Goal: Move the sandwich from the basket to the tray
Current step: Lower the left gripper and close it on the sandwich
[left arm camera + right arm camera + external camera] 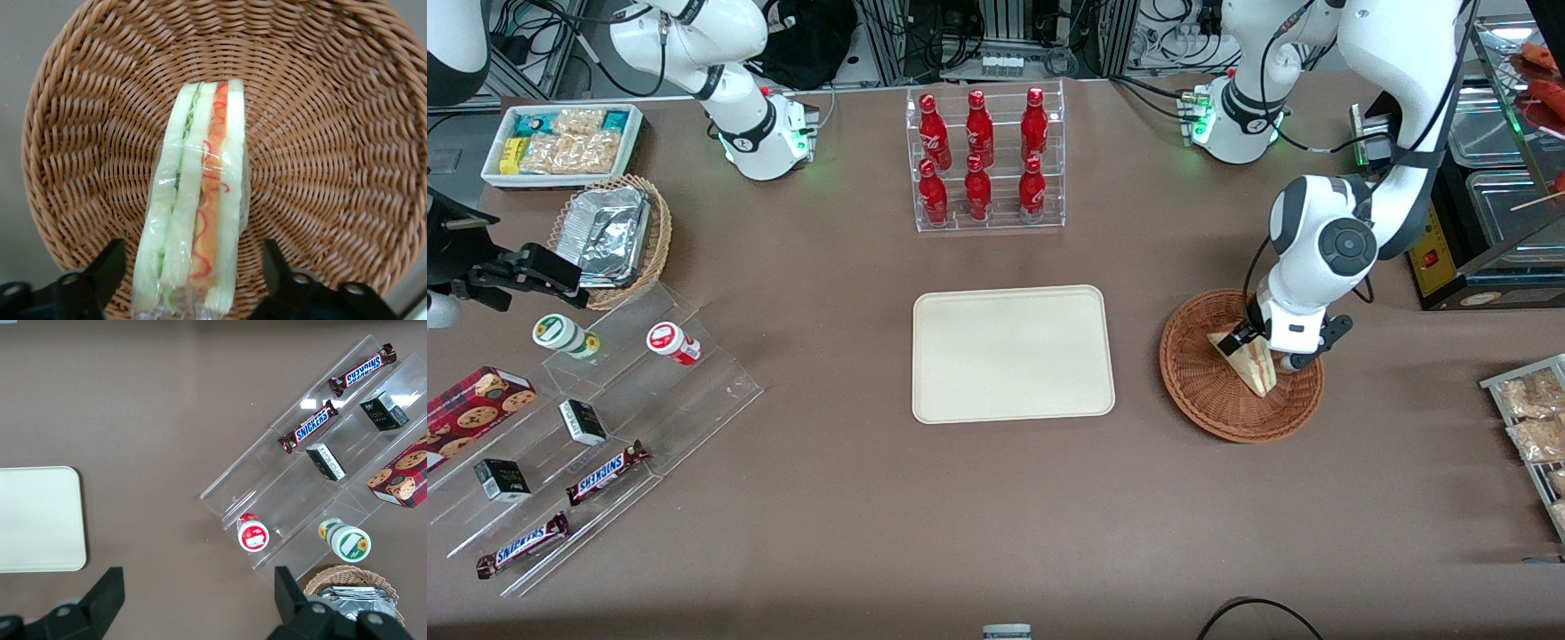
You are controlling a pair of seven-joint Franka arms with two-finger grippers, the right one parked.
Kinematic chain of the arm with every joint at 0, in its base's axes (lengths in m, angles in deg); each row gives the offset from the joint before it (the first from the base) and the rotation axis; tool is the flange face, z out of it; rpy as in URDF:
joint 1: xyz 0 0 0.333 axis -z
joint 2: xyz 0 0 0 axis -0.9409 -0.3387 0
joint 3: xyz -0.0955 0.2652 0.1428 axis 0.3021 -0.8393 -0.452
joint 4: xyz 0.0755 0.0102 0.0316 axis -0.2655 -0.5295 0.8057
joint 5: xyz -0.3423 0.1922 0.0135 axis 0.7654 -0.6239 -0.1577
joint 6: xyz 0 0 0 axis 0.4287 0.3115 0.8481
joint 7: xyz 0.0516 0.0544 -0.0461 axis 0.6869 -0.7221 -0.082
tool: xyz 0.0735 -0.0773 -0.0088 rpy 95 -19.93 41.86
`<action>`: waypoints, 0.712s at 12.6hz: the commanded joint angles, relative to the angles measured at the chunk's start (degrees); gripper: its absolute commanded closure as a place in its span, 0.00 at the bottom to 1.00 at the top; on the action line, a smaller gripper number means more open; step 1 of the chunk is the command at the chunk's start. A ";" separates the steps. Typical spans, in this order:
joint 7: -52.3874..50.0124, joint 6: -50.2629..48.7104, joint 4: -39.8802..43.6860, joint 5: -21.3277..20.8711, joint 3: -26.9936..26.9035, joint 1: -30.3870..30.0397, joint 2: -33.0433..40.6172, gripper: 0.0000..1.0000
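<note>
The sandwich is a plastic-wrapped wedge standing on edge in the reddish-brown woven basket, toward the working arm's end of the table. Its cut edge shows pale bread with green and red-orange filling. My left gripper is above the basket and is open, with the sandwich below its fingers. The cream tray lies flat at the table's middle, beside the basket, with nothing on it; its corner also shows in the right wrist view.
A clear rack of red bottles stands farther from the front camera than the tray. Toward the parked arm's end are a clear stepped stand with snack bars and cups, a tan basket with foil and a white bin of packets.
</note>
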 commanded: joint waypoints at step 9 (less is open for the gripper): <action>5.56 -18.28 11.95 -0.28 0.28 1.07 0.91 0.91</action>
